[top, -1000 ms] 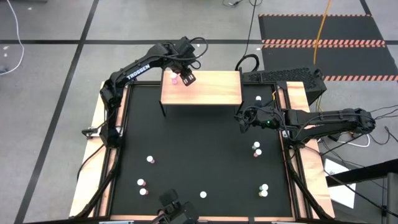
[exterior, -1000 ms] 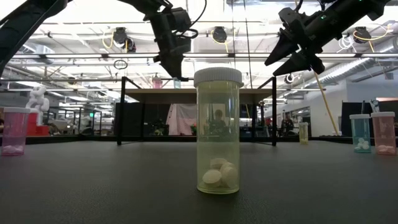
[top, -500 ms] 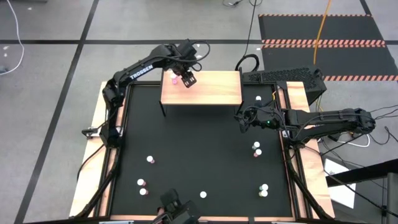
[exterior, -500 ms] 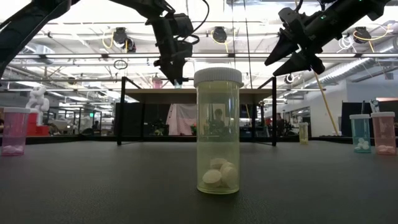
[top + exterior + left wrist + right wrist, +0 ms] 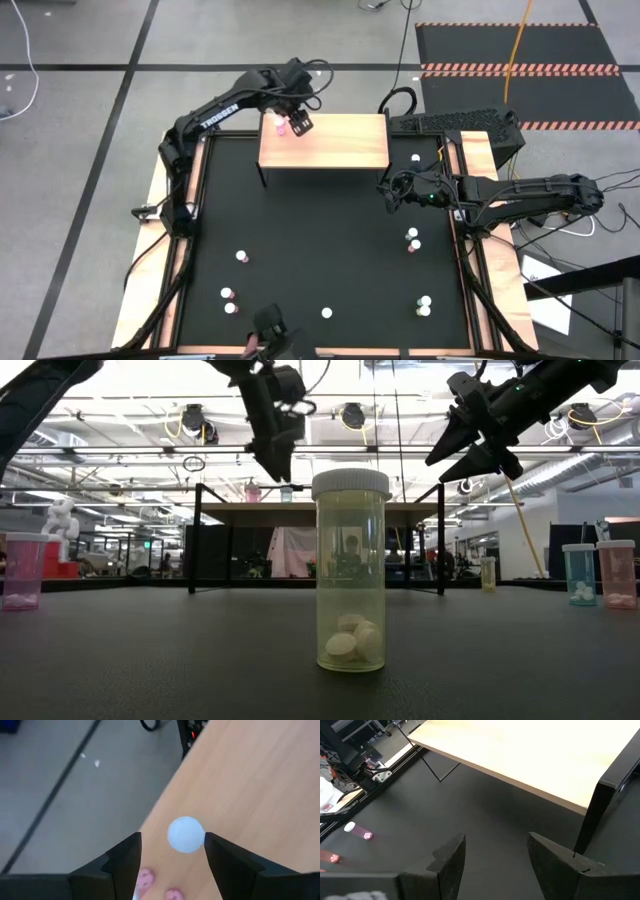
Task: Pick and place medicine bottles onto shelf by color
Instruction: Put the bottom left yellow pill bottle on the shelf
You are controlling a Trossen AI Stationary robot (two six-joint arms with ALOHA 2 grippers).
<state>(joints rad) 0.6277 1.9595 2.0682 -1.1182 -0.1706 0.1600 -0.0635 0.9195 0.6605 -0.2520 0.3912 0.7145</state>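
A blue bottle (image 5: 281, 126) stands upright on the shelf's (image 5: 340, 148) left back corner, directly below the left gripper (image 5: 299, 124), whose jaws are open around its white cap without touching. The right gripper (image 5: 388, 193), jaws open and empty, waits off the shelf's right front corner, farther away.
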